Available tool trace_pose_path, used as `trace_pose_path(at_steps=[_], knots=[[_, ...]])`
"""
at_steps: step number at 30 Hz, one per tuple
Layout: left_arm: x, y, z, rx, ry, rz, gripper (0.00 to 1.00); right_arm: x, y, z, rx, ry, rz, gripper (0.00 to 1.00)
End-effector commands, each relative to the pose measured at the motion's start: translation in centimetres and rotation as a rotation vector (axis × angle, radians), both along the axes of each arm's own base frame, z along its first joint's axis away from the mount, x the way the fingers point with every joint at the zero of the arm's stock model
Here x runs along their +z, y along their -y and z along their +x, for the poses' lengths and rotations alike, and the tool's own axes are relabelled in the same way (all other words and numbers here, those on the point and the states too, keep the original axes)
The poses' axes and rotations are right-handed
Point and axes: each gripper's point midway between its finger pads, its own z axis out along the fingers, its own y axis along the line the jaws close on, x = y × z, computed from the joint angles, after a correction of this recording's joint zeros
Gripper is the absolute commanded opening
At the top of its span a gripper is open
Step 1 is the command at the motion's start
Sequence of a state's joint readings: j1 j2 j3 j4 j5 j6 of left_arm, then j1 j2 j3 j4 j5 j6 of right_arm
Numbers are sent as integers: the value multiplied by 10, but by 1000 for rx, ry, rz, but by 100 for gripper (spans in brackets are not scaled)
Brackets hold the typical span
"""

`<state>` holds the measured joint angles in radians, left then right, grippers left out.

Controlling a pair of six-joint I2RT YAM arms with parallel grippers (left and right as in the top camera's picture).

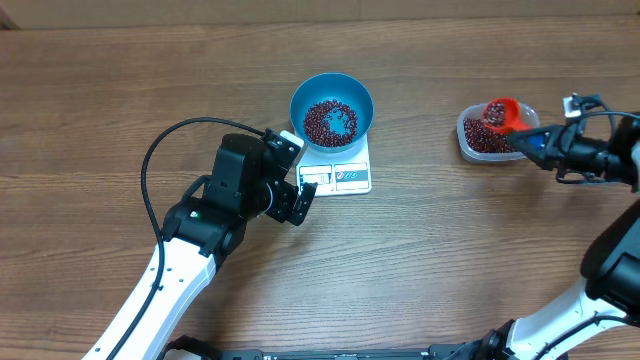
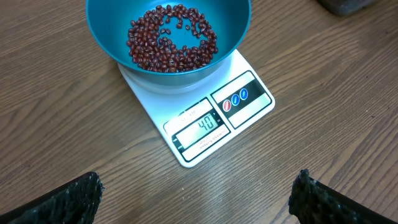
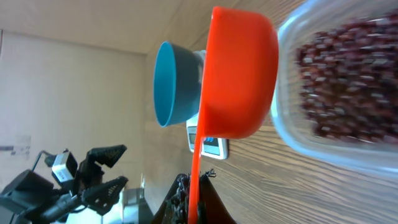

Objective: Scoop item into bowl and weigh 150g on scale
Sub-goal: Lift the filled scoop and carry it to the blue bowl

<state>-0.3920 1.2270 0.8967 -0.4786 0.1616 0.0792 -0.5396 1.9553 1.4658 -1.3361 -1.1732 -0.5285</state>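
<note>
The blue bowl [image 1: 332, 108] stands on the white scale [image 1: 345, 178] with a layer of dark red beans [image 1: 330, 122] in its bottom. In the left wrist view the bowl [image 2: 109, 37] sits over the scale [image 2: 249, 102], whose display reads 40. My left gripper [image 1: 298, 178] is open just left of the scale's display edge, with bare wood between its fingers [image 2: 59, 202]. My right gripper [image 1: 535, 142] is shut on the handle of an orange scoop [image 1: 501, 113], held over the clear tub [image 1: 470, 143] of beans. The right wrist view shows the scoop [image 3: 239, 74] from below, beside the tub [image 3: 336, 87].
The wooden table [image 1: 120, 90] runs out on all sides of the scale. A black cable [image 1: 150, 170] loops from the left arm. The right arm's links [image 1: 610, 270] stand at the right edge.
</note>
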Motion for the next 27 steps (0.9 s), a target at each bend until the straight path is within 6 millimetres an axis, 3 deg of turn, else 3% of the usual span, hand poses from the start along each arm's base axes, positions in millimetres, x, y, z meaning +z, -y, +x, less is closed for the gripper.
trace_pose_path(at_steps=[1, 8, 15, 27], knots=[[7, 2, 3, -11, 16, -10, 100, 8, -25, 4, 56, 41, 46, 4], [7, 2, 3, -11, 16, -10, 99, 16, -69, 7, 155, 47, 87, 4], [7, 2, 3, -11, 16, -10, 100, 26, -122, 23, 259, 40, 75, 4], [7, 2, 3, -11, 16, -10, 100, 27, -203, 54, 320, 24, -181, 4]])
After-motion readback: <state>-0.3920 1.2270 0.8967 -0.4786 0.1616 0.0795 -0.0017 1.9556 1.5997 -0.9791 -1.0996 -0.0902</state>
